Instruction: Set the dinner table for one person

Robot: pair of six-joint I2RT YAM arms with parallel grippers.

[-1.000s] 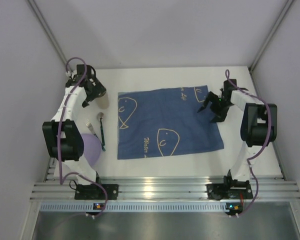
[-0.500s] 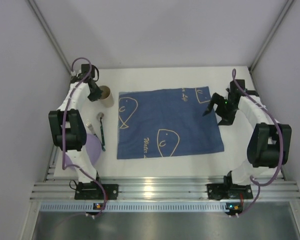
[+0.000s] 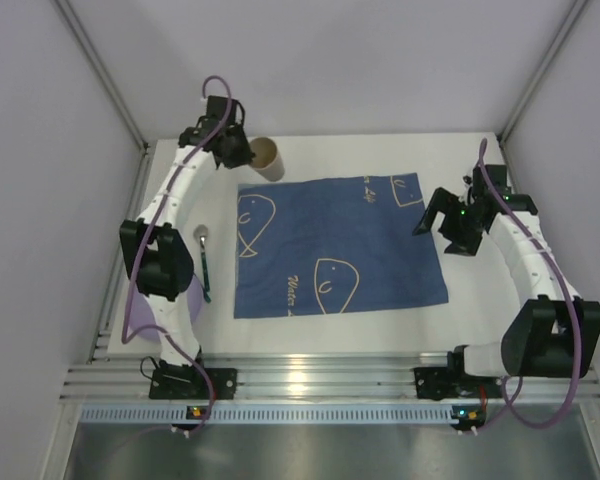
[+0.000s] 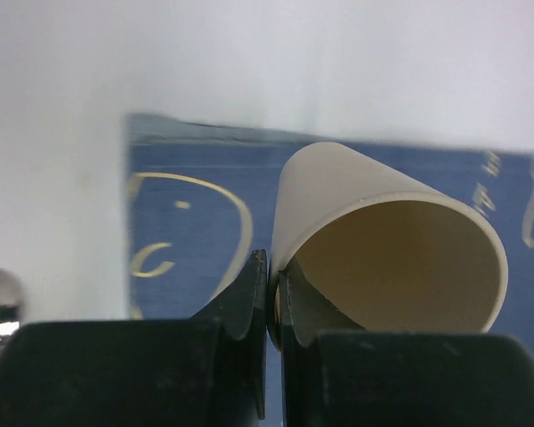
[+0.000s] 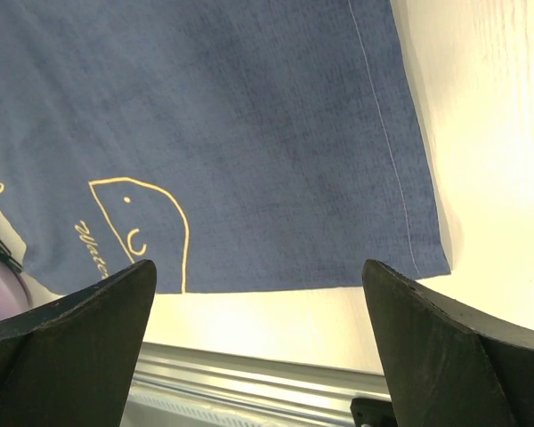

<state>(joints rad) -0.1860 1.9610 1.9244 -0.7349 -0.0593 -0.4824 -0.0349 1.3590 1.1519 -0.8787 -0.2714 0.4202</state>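
Pinching beige cup [image 4: 338, 191]: left tool [image 4: 269, 267] | right tool [image 5: 258, 267]: released, above placemat [image 5: 249, 133]

left fingers [image 4: 246, 298] have clamped the cup [image 3: 268, 158], lifting it farther back.

We record the dinner table [image 3: 330, 335] as a flat white top with a matt finish; the right wrist view shows faint grain-like streaks in it. The placemat [image 3: 380, 240] is dark blue cloth, matt, with a visible weave and a stitched hem. The cup [image 4: 338, 191] has a smooth, matt beige wall; we cannot tell paper from plastic. The fingers [image 4: 242, 298] of the left gripper [image 4: 269, 298] are black with a slight sheen, plastic by appearance. The spoon [image 3: 201, 235] at the left has a glossy, mirror-bright metal bowl. The rail [image 3: 330, 378] along the near edge is bare ribbed metal showing glare.
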